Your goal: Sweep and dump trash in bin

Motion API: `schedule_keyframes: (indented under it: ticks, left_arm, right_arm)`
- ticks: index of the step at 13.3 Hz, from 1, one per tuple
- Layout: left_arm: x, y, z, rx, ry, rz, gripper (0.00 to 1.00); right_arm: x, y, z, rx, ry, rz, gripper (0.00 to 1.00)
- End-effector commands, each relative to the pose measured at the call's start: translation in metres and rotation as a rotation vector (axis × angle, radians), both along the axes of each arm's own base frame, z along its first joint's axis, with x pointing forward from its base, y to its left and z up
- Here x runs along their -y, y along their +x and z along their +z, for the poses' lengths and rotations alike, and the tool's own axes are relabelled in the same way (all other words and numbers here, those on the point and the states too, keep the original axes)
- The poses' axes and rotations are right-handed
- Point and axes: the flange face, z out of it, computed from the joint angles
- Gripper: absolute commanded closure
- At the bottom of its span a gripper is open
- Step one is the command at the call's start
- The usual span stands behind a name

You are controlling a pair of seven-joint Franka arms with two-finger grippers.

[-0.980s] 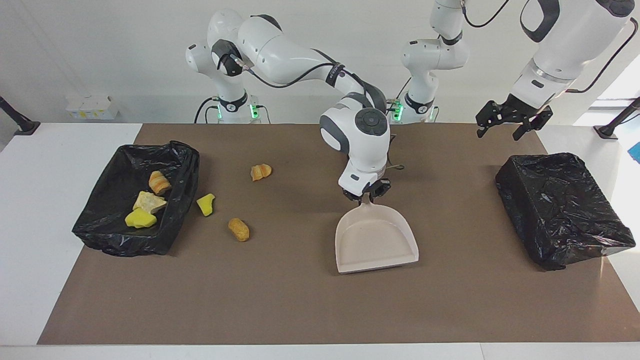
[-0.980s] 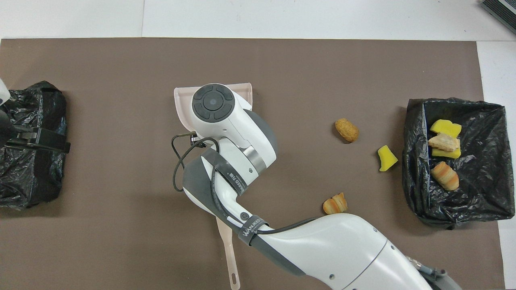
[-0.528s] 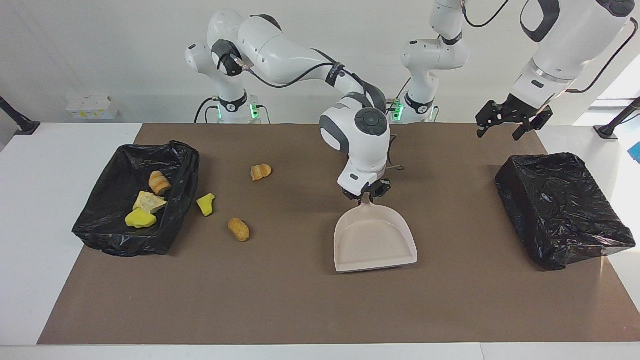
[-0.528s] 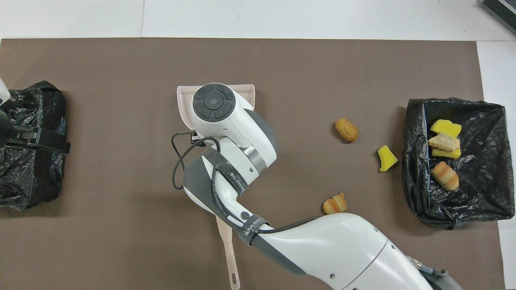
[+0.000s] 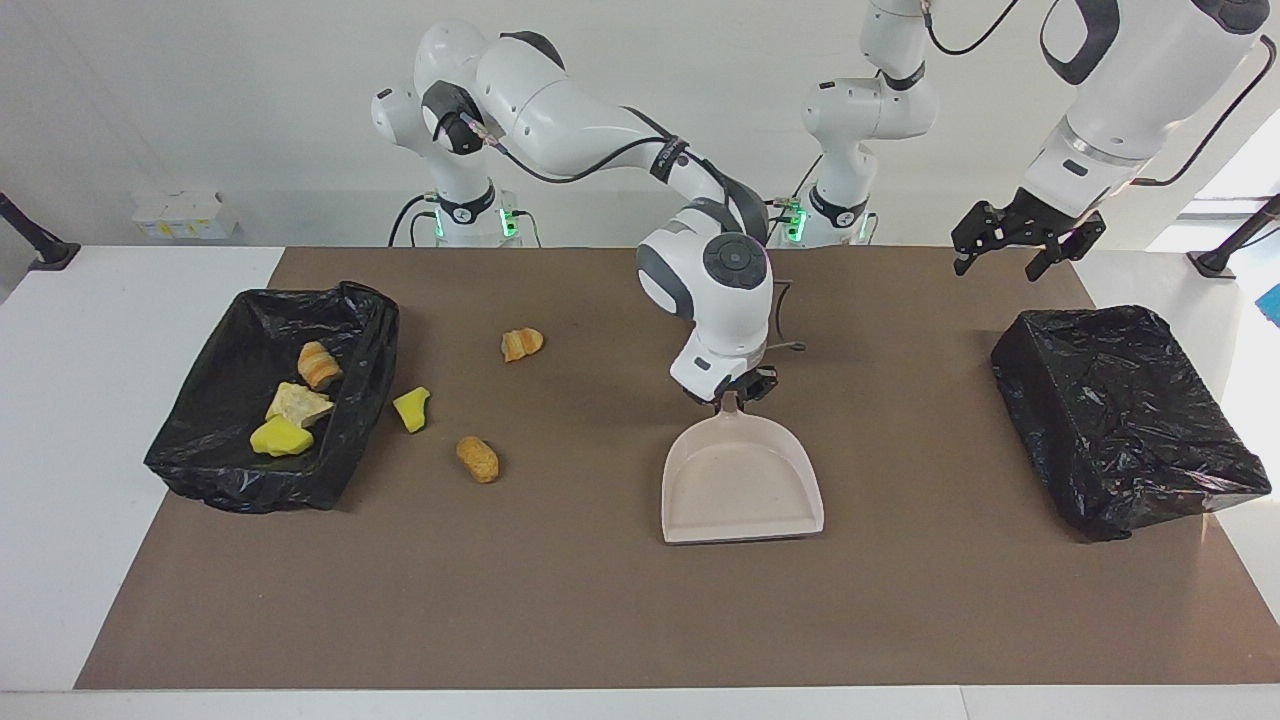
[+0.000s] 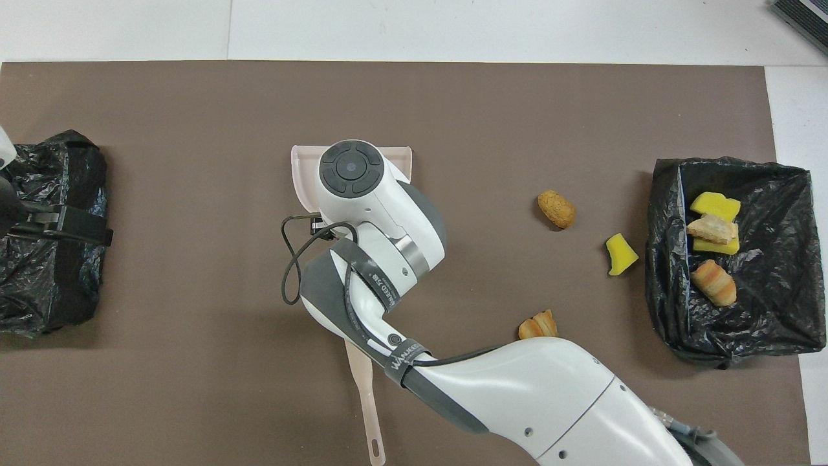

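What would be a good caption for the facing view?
Right gripper holds the dustpan by its handle; three trash pieces lie beside the bin.

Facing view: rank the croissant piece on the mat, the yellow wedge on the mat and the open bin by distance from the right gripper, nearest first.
From the right gripper, shut on the dustpan handle:
1. Croissant piece, on the mat, nearer the robots.
2. Yellow wedge, beside the bin.
3. Open bin, at the right arm's end of the table.

On the black strap (image 6: 402,360) around the right arm, white lettering, seemingly "WANEES", blurred.
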Motion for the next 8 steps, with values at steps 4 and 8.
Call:
schedule_keyframes:
  ticks: [4,8]
  left_arm:
    - [-0.001,-0.004,0.003,0.007,0.018,-0.005,0.0]
    - [-0.001,-0.004,0.003,0.007,0.018,-0.005,0.0]
  right_arm:
    - [0.024,0.015,0.012,0.0,0.032,-0.039,0.68]
    - [0.032,0.022,0.018,0.009,0.045,-0.067,0.31]
